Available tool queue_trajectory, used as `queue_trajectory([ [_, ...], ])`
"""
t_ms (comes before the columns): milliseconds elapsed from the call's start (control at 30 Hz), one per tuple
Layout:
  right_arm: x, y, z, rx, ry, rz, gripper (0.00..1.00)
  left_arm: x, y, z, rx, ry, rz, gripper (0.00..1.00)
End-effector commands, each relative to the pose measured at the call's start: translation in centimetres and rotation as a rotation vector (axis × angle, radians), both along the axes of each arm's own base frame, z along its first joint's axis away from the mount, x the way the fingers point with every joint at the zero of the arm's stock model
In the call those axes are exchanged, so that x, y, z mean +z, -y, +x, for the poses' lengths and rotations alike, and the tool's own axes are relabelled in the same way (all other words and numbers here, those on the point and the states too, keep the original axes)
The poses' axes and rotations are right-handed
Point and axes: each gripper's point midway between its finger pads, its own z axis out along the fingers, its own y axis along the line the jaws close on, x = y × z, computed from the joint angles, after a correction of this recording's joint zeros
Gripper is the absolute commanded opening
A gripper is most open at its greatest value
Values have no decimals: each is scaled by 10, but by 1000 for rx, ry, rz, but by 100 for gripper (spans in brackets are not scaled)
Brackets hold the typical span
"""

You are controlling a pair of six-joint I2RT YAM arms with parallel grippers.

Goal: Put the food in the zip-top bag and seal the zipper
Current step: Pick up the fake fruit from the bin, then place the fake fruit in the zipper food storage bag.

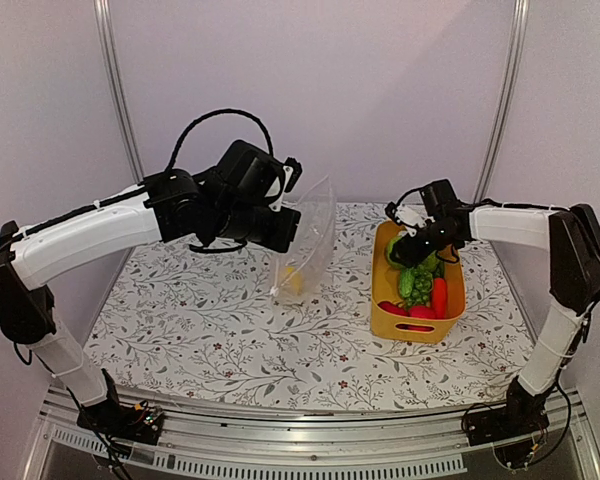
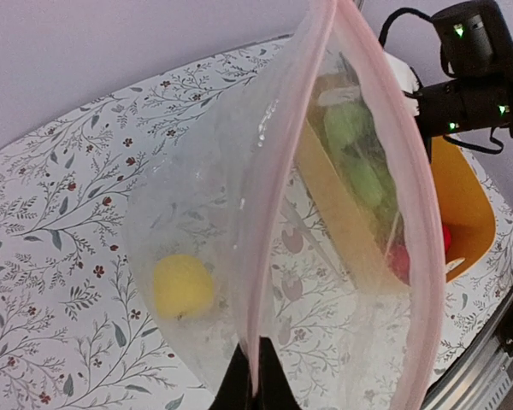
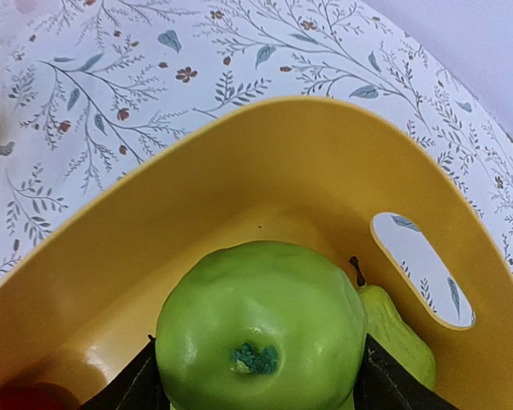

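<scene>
Finding: my left pincer (image 1: 292, 222) was clamped fully shut on the mouth edge of the zip-top bag (image 1: 310, 245), holding it upright at centre frame of the top view. One yellow round piece (image 2: 182, 286) lay at its bottom.

My right pincer (image 1: 415, 248), right of frame, stood partly open inside the yellow basket (image 1: 450, 325). Its fingers (image 3: 141, 384) pressed both flanks of a green apple (image 3: 261, 329), with a pear (image 3: 402, 337) just beside it.

Judgement: the step in hand was picking the apple.

Recommended: firm the grip at the widest part, lift straight clear of the rim, then approach the bag's mouth squarely, since it gaped only narrowly.
</scene>
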Motion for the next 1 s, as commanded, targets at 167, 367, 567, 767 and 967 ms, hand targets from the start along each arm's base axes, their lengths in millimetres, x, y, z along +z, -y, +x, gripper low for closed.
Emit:
queue_trajectory([
  [167, 135, -20, -52, 157, 146, 243, 47, 3, 7, 6, -5, 21, -16, 0],
  [367, 207, -38, -85, 276, 209, 395, 47, 2, 20, 8, -21, 18, -47, 0],
  [567, 248, -74, -132, 456, 274, 473, 44, 2, 27, 14, -7, 26, -77, 0],
  [767, 288, -108, -174, 641, 260, 582, 44, 4, 30, 15, 0, 37, -129, 0],
  [967, 300, -136, -183, 714, 214, 642, 43, -1, 35, 14, -13, 20, -134, 0],
])
